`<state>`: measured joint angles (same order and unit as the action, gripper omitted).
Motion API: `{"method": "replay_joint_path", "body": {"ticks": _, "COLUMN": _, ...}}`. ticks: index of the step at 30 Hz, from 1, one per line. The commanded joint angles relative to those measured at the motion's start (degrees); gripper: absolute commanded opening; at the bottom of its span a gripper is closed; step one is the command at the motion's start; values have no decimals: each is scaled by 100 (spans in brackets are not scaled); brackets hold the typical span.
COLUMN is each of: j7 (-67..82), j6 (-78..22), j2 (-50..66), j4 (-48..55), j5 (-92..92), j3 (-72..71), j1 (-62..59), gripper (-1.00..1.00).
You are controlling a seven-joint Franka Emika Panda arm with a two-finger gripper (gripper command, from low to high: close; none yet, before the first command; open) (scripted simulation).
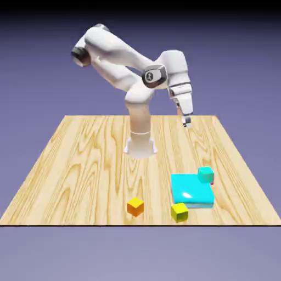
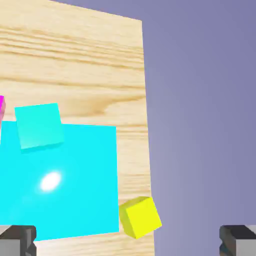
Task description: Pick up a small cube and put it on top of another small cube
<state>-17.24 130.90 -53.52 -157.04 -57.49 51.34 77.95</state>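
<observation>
The counter (image 1: 99,164) is pale, wavy-grained wood. On it lies a glossy cyan slab (image 1: 191,187); a sliver of the pink cube (image 1: 212,182) shows beside its back right corner, in the exterior view. The smooth orange cube (image 1: 135,207) sits left of the slab. The hand (image 1: 187,122), fingers spread and empty, hangs above and behind the slab, well apart from both cubes.

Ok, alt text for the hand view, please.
Open gripper over a flat cyan block, a teal cube at its edge. A yellow cube sits by the table's edge; a magenta cube is cut off at the picture's left.
</observation>
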Motion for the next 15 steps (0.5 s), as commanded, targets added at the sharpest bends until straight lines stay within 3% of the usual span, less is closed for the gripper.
{"method": "replay_joint_path", "body": {"ticks": 1, "j7": 68, "j6": -116, "j2": -56, "j4": 11, "j5": -155, "j3": 138, "j1": 208, "gripper": 0}}
{"method": "replay_joint_path", "body": {"ticks": 15, "j7": 1017, "j6": -1738, "j2": -841, "j4": 160, "j5": -2318, "j3": 2070, "j1": 3115, "gripper": 0}}
